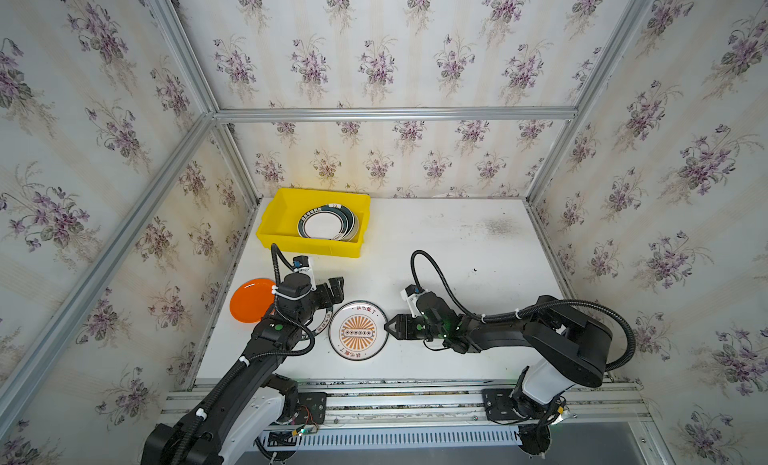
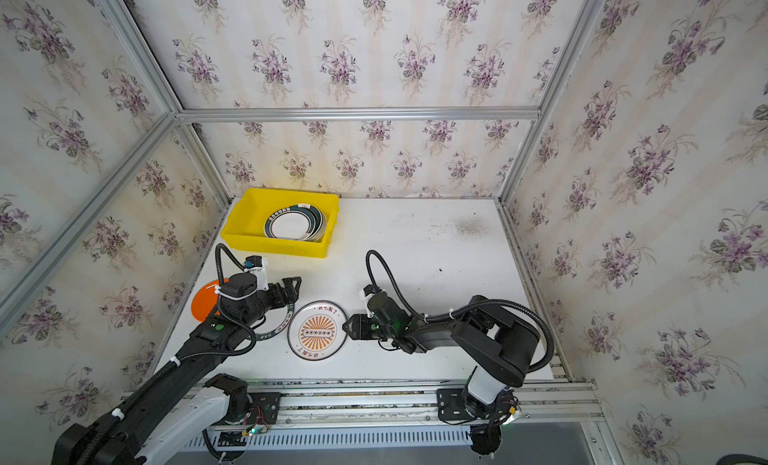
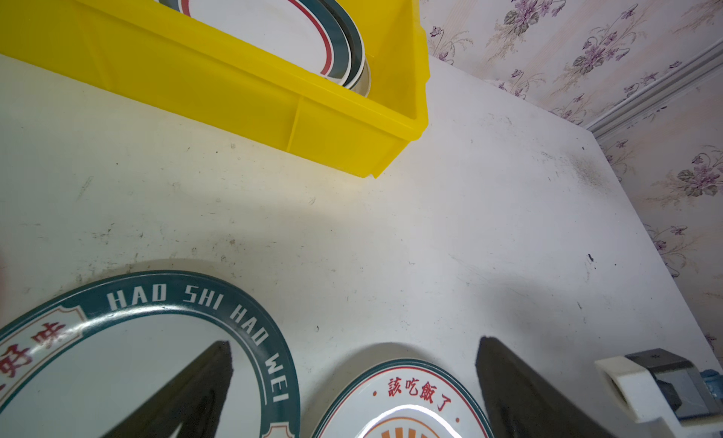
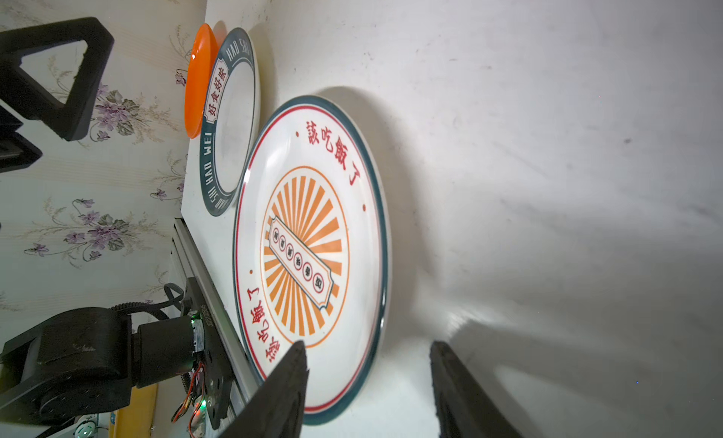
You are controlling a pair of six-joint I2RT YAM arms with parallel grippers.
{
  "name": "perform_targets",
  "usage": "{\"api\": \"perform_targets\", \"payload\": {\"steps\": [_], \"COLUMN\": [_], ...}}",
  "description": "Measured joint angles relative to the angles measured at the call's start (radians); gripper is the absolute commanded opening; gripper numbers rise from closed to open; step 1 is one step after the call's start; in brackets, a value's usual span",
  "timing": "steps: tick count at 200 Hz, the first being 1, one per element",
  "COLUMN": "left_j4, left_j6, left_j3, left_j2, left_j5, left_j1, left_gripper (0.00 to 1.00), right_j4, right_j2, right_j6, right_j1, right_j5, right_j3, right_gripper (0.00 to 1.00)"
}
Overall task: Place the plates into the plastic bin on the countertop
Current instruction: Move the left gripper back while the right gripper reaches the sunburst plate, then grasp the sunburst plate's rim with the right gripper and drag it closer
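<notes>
the bin (image 3: 195, 84) is smooth yellow plastic with a soft sheen. the sunburst plate (image 3: 414, 397) is smooth and glossy, throwing back a white glare; the orange plate (image 1: 249, 301) is shiny too. the tabletop (image 3: 430, 240) is matt white, scuffed and speckled. the rails (image 1: 395, 114) are brushed metal, the wallpaper (image 1: 374, 47) matt paper. the right pincer (image 4: 367, 344) is matt black, grainy.

Loose plates: three counted. Sunburst plate (image 1: 358, 331) at right claw (image 1: 387, 326) tip, lettered plate (image 4: 231, 115) partly under left claw (image 1: 336, 287), orange plate (image 1: 249, 299) behind same claw. Bin (image 1: 307, 247): one; stacked plates (image 1: 326, 228) inside, at least three seen.
</notes>
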Motion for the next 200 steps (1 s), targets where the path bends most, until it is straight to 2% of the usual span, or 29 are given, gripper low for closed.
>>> {"api": "perform_targets", "payload": {"steps": [112,139,152,176,200], "left_j4": [0.014,0.014,0.014,0.014,0.018], "left_j6": [0.012,0.015,0.015,0.015,0.015], "left_j3": [-0.006,-0.006,-0.006,-0.007,-0.007], "left_j2": [0.022,0.024,0.024,0.024,0.03], "left_j5": [-0.016,-0.016,-0.016,-0.016,-0.016], "left_j1": [0.001,0.001,0.001,0.001,0.002], "left_gripper": [1.0,1.0,1.0,1.0,1.0], "right_j4": [0.09,0.093,0.085,0.093,0.084], "right_j2": [0.113,0.125,0.125,0.122,0.105], "right_j6": [0.065,0.073,0.073,0.089,0.082], "right_j1": [0.0,0.0,0.0,-0.002,0.0], "right_j5": [-0.04,-0.043,-0.043,-0.042,-0.04], "right_j3": [0.034,0.04,0.04,0.04,0.05], "right_gripper": [0.3,0.17,0.15,0.05,0.01]}}
